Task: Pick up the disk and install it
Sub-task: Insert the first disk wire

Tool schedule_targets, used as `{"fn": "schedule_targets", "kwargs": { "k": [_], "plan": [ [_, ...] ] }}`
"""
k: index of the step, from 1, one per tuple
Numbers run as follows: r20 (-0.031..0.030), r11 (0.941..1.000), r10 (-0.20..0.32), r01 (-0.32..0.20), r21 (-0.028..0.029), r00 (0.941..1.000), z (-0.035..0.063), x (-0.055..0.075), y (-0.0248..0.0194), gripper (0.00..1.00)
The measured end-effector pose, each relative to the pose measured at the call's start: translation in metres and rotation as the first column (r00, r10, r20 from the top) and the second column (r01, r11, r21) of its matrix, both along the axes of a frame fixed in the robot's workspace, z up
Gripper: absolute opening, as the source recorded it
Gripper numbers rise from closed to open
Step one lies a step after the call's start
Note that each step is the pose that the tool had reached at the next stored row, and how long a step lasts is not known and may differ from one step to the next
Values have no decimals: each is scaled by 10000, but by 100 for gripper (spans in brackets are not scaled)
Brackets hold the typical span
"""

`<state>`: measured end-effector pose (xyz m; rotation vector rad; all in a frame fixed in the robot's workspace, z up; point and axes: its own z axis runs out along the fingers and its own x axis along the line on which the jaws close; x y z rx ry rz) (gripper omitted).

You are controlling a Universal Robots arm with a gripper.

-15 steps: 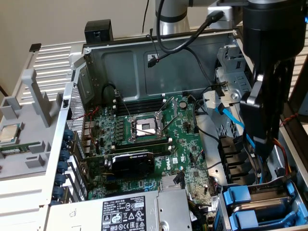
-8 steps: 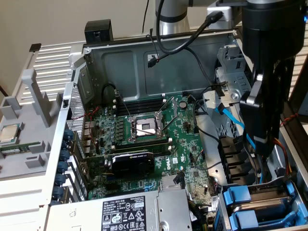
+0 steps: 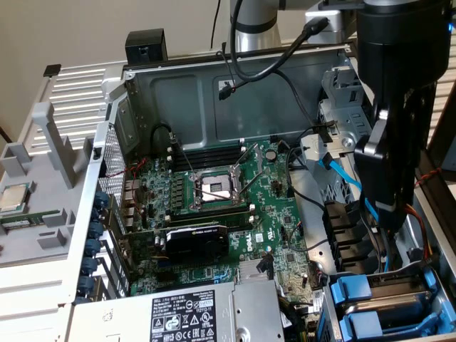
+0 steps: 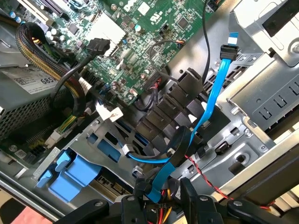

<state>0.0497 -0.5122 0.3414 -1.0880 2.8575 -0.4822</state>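
Near the drive cage (image 4: pixel 91 133), the tool (image 4: pixel 161 192) hangs half open, gripping nothing; it should move slowly, because the blue cable (image 4: pixel 212 100) runs between its fingers (image 4: pixel 188 198).

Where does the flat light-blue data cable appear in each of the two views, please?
Exterior view: the flat light-blue data cable slants down on the exterior view's right, beyond the green motherboard and below the silver metal drive cage.
Wrist view: the cable runs from its connector beside the cage across black plastic ducts.
Shared landmark: the motherboard, alongside the cable in both.
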Motion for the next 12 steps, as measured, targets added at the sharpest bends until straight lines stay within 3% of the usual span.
{"fn": "schedule_targets", "kwargs": {
  "k": [6,8,9,12],
  "plan": [
    [6,10000,0,0,-1,10000,1,-2,0,44],
    [11,10000,2,-2,0,10000,1,-1,0,45],
    [15,10000,0,0,0,10000,2,-3,1,52],
    [26,10000,0,0,-3,10000,15,-6,0,52]
  ]
}}
